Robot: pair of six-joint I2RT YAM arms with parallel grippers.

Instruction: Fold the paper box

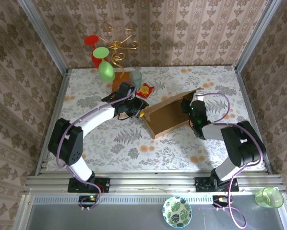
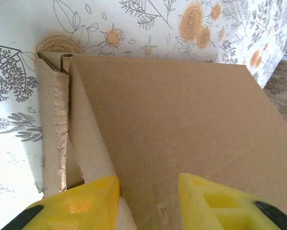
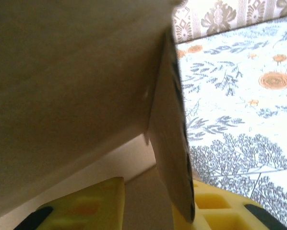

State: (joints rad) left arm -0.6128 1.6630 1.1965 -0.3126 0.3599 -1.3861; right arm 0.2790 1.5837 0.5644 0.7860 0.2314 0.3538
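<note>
The paper box (image 1: 168, 115), brown corrugated cardboard, lies half folded at the table's middle, with its right end raised. My left gripper (image 1: 139, 112) is at the box's left end. In the left wrist view its yellow fingers (image 2: 86, 201) stand apart over a flat panel of the paper box (image 2: 182, 120), with the left one beside a rolled side wall (image 2: 57, 129); this gripper (image 2: 148, 178) is open. My right gripper (image 1: 187, 106) is at the raised right end. It (image 3: 158, 184) is open, with a thin upright flap (image 3: 170, 143) between its fingers, resting against the right finger (image 3: 215, 206).
A gold wire stand (image 1: 115, 45) with red and green cups stands at the back left on a wooden block (image 1: 120, 82). A grey cup (image 1: 136, 76) and a red-yellow packet (image 1: 146, 88) lie beside it. A patterned bowl (image 1: 177, 211) and a green cup (image 1: 269, 196) sit below the front rail.
</note>
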